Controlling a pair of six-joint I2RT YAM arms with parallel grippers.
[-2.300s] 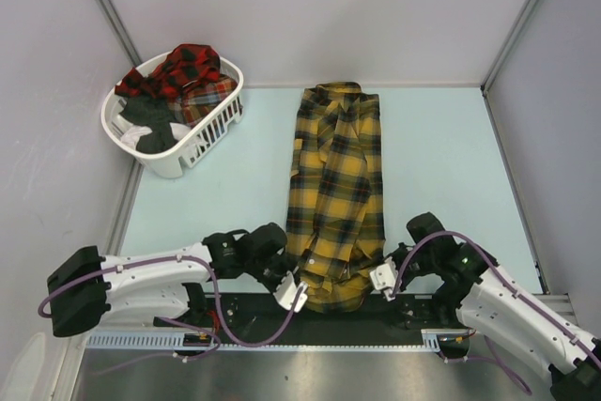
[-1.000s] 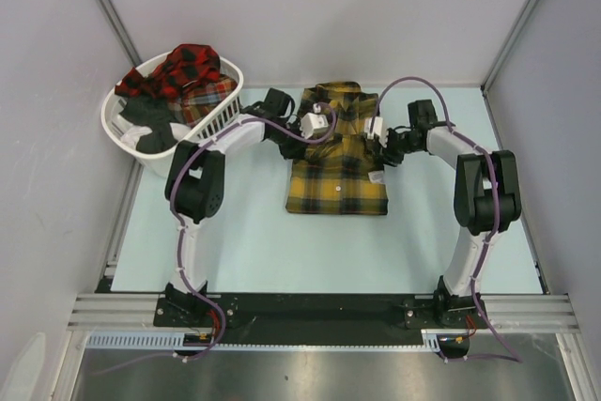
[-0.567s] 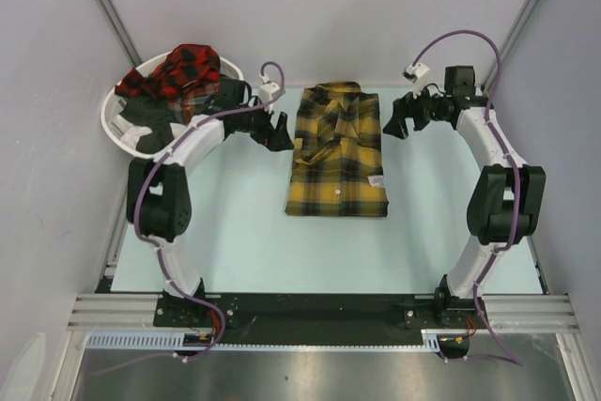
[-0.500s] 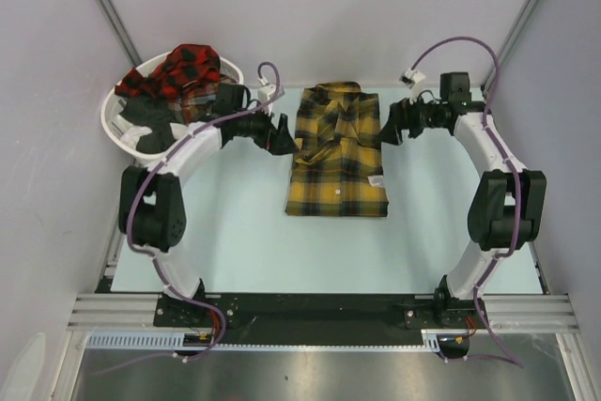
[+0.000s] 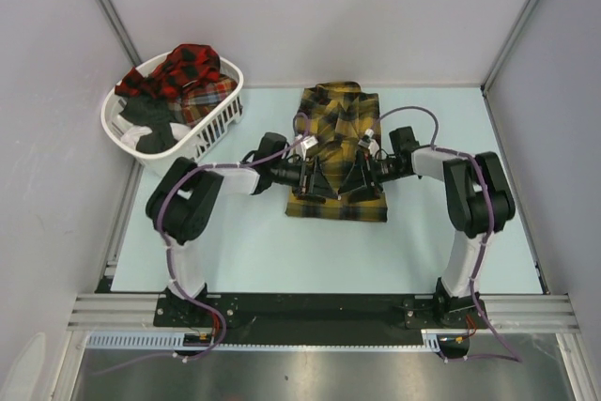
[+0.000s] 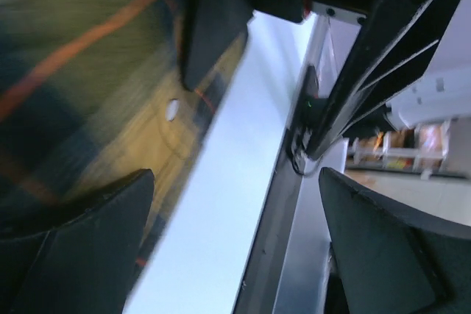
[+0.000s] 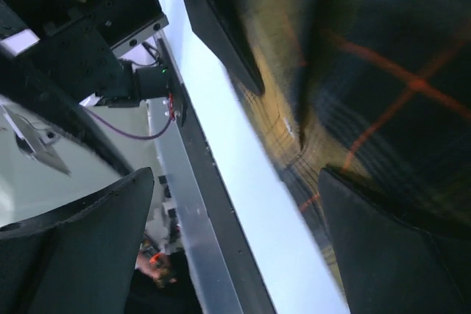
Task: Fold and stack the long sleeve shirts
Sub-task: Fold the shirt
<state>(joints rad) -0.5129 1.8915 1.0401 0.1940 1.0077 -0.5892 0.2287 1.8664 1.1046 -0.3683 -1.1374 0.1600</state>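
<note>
The mustard-yellow shirt [image 5: 336, 119] is seen folded into a compact rectangle, flat on the pale table [image 5: 441, 232], with the collar at its far end. It is placed to the right of the white basket [image 5: 208, 134], apart from it, with a strip of bare table between them. The red-and-black plaid shirts [image 5: 183, 68] are heaped inside this basket, together with some darker and white cloth that cannot be identified.

The left gripper [image 5: 316, 178] is positioned over the near half of the yellow shirt, on the side closer to the basket. The right gripper [image 5: 360, 176] is positioned over the same half, on the side farther from the basket, and the two grippers are pointed at each other, close together.

In the left wrist view the fingers [image 6: 88, 248] are held wide apart, and blurred yellow cloth [image 6: 73, 71] and table [image 6: 213, 204] are seen between them. In the right wrist view the fingers [image 7: 397, 255] are likewise spread, with nothing clamped, above the plaid cloth [image 7: 383, 71]. Whether the fingertips are touching the cloth cannot be told.
</note>
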